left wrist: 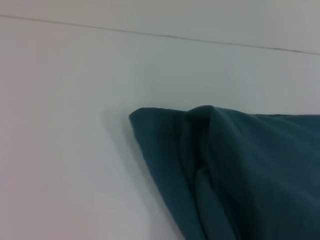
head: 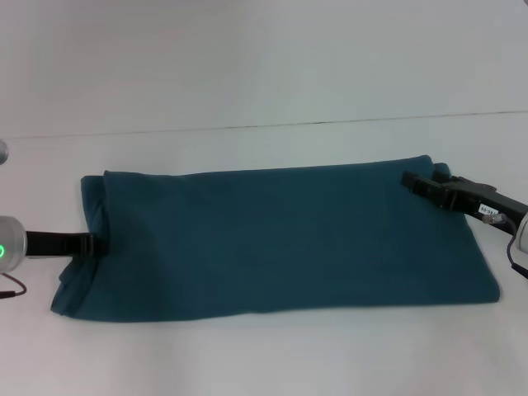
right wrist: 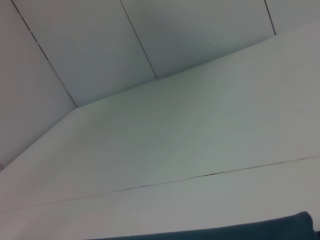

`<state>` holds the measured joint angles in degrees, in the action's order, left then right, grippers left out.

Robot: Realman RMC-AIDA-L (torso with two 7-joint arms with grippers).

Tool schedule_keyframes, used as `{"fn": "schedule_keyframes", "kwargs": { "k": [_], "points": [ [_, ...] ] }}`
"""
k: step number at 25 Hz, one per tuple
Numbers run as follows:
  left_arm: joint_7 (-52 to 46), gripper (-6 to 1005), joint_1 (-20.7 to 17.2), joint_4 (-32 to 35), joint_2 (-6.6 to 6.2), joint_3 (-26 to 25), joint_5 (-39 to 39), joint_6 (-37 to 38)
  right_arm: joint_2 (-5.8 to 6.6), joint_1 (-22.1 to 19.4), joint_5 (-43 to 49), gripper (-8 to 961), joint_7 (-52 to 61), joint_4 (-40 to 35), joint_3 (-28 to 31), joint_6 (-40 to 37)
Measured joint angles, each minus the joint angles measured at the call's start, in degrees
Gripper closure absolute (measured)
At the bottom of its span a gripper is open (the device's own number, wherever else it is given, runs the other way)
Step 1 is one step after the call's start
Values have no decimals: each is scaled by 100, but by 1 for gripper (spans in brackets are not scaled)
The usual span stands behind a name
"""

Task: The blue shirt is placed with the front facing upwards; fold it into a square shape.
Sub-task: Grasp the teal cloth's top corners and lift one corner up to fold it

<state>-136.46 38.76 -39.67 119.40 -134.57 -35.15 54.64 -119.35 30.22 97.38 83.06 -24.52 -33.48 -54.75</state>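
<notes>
The blue shirt [head: 280, 239] lies on the white table [head: 264, 355] as a long, plain teal rectangle running left to right; no lettering shows. My left gripper [head: 97, 244] reaches in low from the left and meets the shirt's left edge at mid-height. My right gripper [head: 411, 181] comes in from the right and rests at the shirt's far right corner. The left wrist view has a layered, creased corner of the shirt [left wrist: 240, 165] on the table. Only a thin strip of the shirt [right wrist: 240, 231] shows in the right wrist view.
A thin seam [head: 247, 125] crosses the table behind the shirt. White table surface surrounds the shirt on all sides. A panelled wall [right wrist: 150, 40] stands beyond the table in the right wrist view.
</notes>
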Motion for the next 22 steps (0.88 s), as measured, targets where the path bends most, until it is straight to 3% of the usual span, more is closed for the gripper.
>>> {"fn": "schedule_keyframes", "kwargs": {
  "k": [4,6,12,22],
  "points": [
    [4,717,4,-63,16,-9,-25,44,0,-7,0,220,0,0,0,0],
    [5,898,5,-131,25,-17,-53,101,0,-11,0,219,0,0,0,1],
    [46,910,-69,-607,131,-42,-215,419,0,-23,0,220,0,0,14,-4],
    [150,905,-115,-1013,146,-48,-621,928,-6,-25,-42,219,-139,-14,48,-52]
  ]
}}
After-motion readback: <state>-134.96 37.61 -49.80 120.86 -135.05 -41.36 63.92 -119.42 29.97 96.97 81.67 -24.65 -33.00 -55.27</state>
